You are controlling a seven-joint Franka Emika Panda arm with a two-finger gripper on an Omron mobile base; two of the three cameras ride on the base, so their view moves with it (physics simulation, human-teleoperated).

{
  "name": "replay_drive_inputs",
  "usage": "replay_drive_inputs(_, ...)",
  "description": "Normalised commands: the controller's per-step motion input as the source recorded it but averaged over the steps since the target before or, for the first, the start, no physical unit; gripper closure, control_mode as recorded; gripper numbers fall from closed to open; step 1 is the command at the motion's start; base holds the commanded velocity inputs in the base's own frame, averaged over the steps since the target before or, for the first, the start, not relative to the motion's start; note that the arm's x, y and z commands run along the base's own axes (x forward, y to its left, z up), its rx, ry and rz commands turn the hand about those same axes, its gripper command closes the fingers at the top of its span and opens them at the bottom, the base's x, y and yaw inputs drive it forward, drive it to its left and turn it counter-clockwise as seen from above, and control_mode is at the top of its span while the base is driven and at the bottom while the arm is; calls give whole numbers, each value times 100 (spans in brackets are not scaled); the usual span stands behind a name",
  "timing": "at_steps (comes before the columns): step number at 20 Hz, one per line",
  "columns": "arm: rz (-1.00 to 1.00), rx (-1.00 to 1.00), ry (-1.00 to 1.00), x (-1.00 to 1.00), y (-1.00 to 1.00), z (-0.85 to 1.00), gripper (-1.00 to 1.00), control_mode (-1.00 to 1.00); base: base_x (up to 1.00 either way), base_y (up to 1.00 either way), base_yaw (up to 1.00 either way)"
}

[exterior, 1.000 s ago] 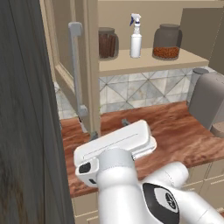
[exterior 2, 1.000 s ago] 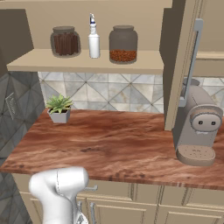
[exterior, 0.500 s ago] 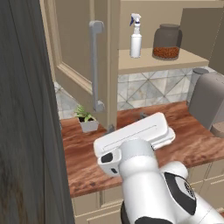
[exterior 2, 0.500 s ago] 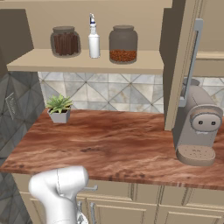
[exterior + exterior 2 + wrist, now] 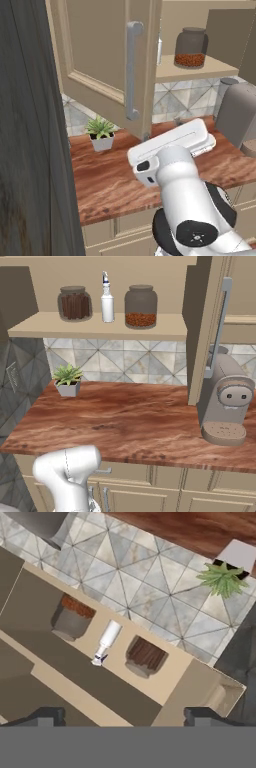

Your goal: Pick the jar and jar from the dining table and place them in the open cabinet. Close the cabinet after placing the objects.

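Both jars — the stick one (image 5: 74, 303) and the grain one (image 5: 140, 305) — sit on the cabinet (image 5: 100, 326) shelf flanking a bottle (image 5: 107, 297), so the gripper (image 5: 120, 716), wide open and empty, looks free to shut the door (image 5: 107, 60).

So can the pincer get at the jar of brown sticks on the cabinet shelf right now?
Probably yes from the front: in the hand view the open pincer faces the jar of brown sticks with nothing between. In the left base view, though, the swung-in cabinet door covers that end of the shelf.
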Motion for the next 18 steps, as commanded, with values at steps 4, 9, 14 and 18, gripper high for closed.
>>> replay_drive_inputs(4, -7, -2, 0, 66, -36, 5, -100, -100, 0, 0, 0)
replay_drive_inputs(9, -7, -2, 0, 67, -35, 3, -100, -100, 0, 0, 0)
replay_drive_inputs(14, -7, -3, 0, 66, -34, 1, -100, -100, 0, 0, 0)
replay_drive_inputs(18, -7, -6, 0, 68, -29, 0, -100, -100, 0, 0, 0)
